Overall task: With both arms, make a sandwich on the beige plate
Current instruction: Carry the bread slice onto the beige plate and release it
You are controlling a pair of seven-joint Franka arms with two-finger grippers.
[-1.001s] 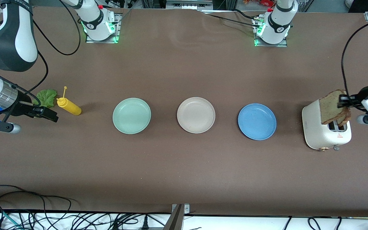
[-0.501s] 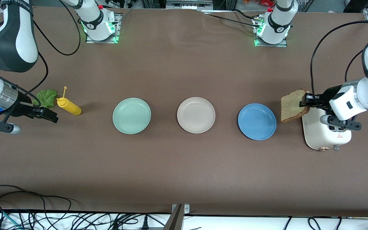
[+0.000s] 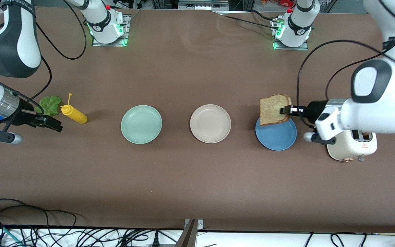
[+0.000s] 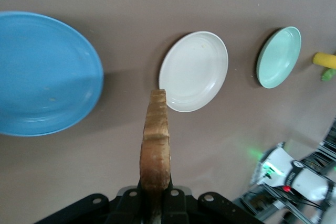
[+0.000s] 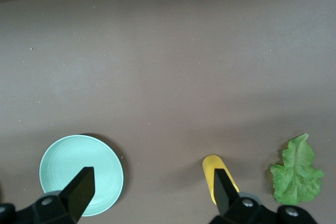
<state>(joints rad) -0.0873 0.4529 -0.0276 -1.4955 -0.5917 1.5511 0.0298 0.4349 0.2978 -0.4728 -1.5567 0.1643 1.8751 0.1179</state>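
Partly toaster [image 3: 350, 147] under left arm [image 3: 372, 106].

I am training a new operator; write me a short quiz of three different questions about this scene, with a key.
1. True or false: the left gripper is shut on the toast slice.
2. Over which plate does that slice hang? A) mint green plate B) beige plate C) blue plate
3. Fill in: the right gripper waits open at the right arm's end of the table, beside the ____ bottle and the lettuce leaf.

Key: 1 true; 2 C; 3 yellow.
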